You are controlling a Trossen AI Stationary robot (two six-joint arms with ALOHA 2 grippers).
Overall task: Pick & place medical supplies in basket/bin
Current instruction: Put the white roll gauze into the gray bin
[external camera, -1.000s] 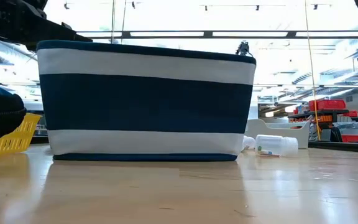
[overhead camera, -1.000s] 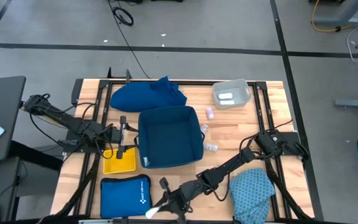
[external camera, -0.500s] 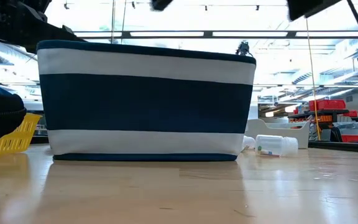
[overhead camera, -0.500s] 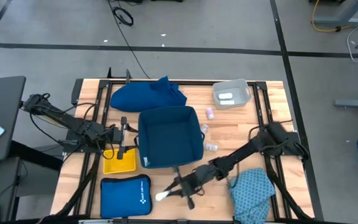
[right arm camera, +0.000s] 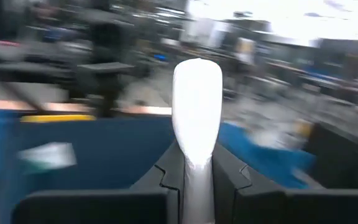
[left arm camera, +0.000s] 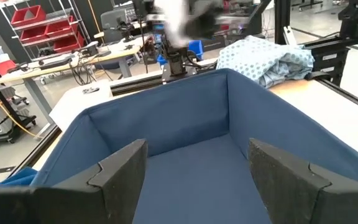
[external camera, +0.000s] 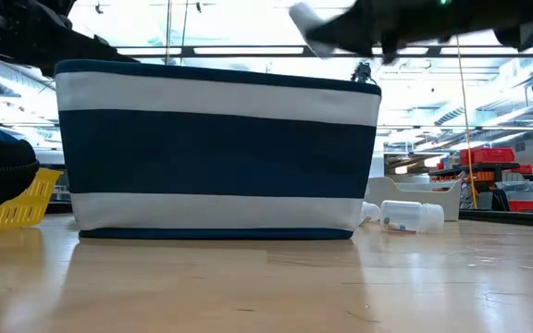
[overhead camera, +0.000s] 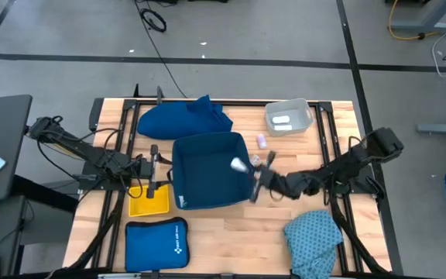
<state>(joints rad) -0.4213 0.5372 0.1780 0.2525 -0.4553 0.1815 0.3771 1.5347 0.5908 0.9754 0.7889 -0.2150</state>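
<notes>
Now holding a small white roll (overhead camera: 238,163) in right fingers (right arm camera: 166,177) above the dark-blue fabric basket (overhead camera: 210,170); left fingers (left arm camera: 120,171) wide, beside basket

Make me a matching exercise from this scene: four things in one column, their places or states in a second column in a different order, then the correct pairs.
Things:
1. white roll
2. teal speckled cloth
3. bright-blue zip pouch
4. yellow tray

Places or states:
A. lying on the table's near right corner
B. held in the right pincer over the blue basket
C. on the table beside the basket, by the left pincer
D. flat on the table's near left, logo up

Pairs: 1-B, 2-A, 3-D, 4-C
</notes>
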